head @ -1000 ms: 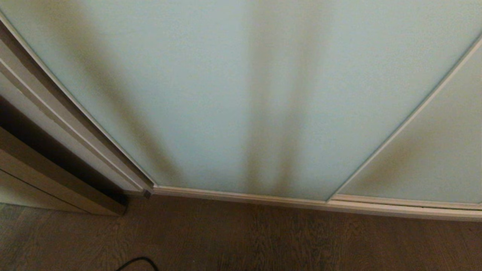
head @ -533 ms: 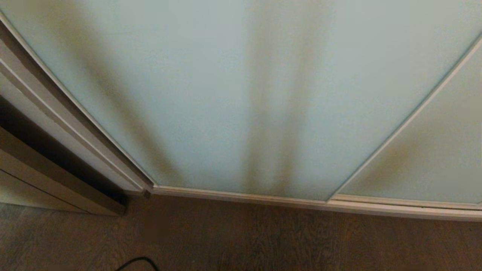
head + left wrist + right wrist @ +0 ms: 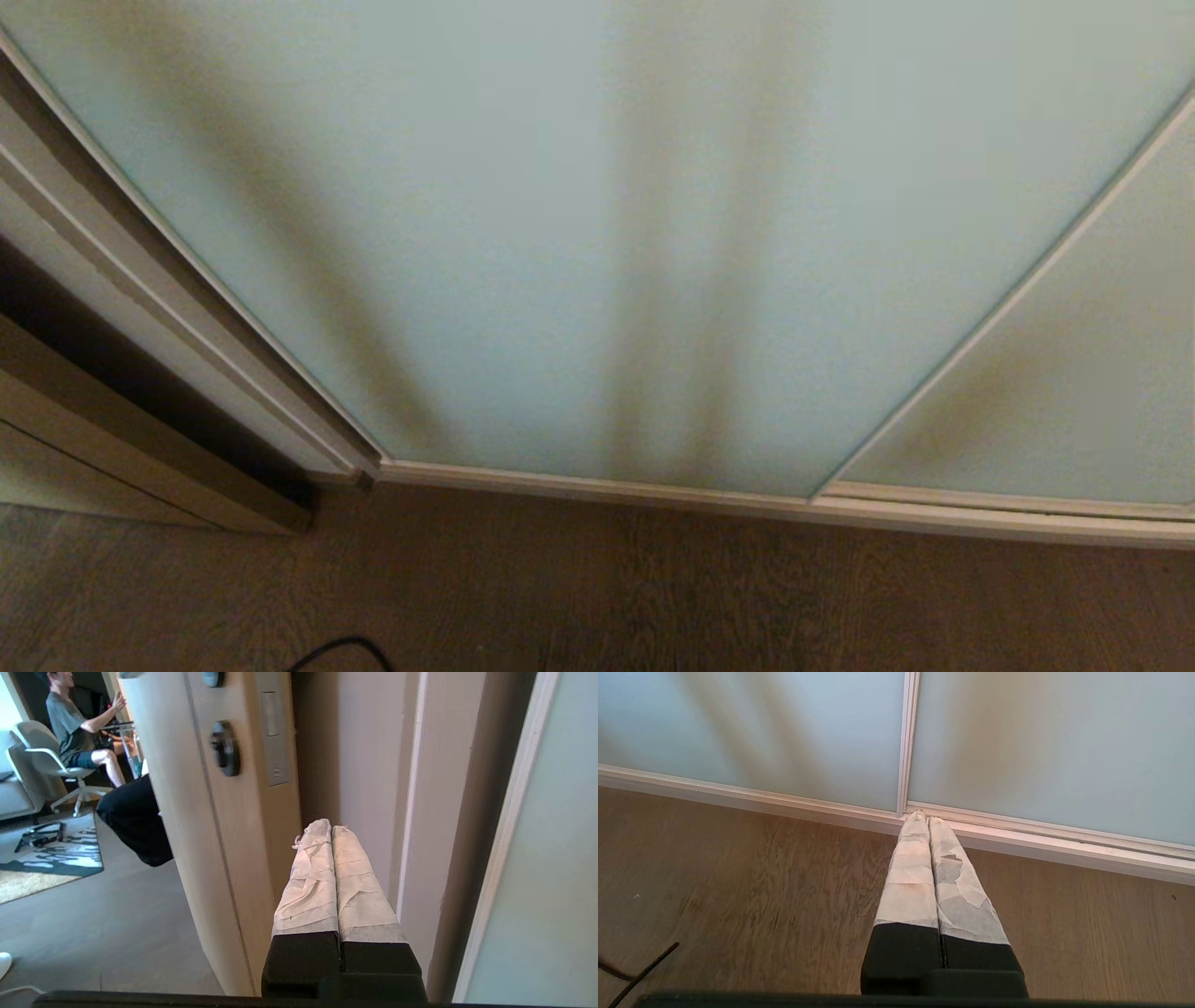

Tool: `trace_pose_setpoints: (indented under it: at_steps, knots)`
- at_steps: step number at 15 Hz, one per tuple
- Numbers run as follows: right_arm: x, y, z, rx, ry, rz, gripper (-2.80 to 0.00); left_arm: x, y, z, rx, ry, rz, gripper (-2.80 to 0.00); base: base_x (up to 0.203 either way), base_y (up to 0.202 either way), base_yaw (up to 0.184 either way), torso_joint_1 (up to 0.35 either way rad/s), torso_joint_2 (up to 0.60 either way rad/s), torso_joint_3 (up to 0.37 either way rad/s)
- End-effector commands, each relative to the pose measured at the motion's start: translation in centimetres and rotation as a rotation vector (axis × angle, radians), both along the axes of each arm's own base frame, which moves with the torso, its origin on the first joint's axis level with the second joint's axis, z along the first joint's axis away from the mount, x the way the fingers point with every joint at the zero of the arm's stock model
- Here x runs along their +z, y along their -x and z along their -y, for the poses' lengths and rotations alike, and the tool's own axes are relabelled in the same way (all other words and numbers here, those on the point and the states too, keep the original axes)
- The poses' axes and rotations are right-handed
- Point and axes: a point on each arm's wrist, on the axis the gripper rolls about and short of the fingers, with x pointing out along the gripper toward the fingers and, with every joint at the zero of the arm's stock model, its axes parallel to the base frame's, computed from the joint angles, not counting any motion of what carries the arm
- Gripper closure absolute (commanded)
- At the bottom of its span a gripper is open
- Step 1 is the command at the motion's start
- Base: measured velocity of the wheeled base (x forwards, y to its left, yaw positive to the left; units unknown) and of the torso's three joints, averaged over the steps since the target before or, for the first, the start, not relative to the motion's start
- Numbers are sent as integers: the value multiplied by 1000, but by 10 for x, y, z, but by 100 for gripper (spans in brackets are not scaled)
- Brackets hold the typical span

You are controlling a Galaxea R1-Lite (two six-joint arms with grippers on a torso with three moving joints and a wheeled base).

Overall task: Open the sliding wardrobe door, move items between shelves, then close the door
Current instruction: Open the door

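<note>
Head view: sliding wardrobe door (image 3: 560, 233) closed, no arms visible.

Two door panels (image 3: 560, 233), perhaps

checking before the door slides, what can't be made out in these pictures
- Shelves and bag: hidden in every view behind the shut sliding wardrobe door; its frosted glass shows only shadows.
- Both arms: outside the head view.
- Door's top: cut off by the head view's upper edge.
- Left end effector, shut: the left wrist view does not show whether it touches the door frame.
- Right end effector, shut: hangs above the floor.
</note>
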Motion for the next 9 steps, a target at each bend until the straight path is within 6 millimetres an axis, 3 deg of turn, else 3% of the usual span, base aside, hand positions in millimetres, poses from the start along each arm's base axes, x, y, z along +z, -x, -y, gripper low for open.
trace_pose_setpoints:
  at_steps: [1,6,9]
  knots:
    - [0,0,0,1,0,0,0,-3,-20,-4,-1,-1,-25,0,0,0,0,0,0,0]
    - [0,0,0,1,0,0,0,8,-56,-17,-70,-48,-21,0,0,0,0,0,0,0]
    - [0,0,0,1,0,0,0,10,-69,-19,-146,-66,-40,0,0,0,0,0,0,0]
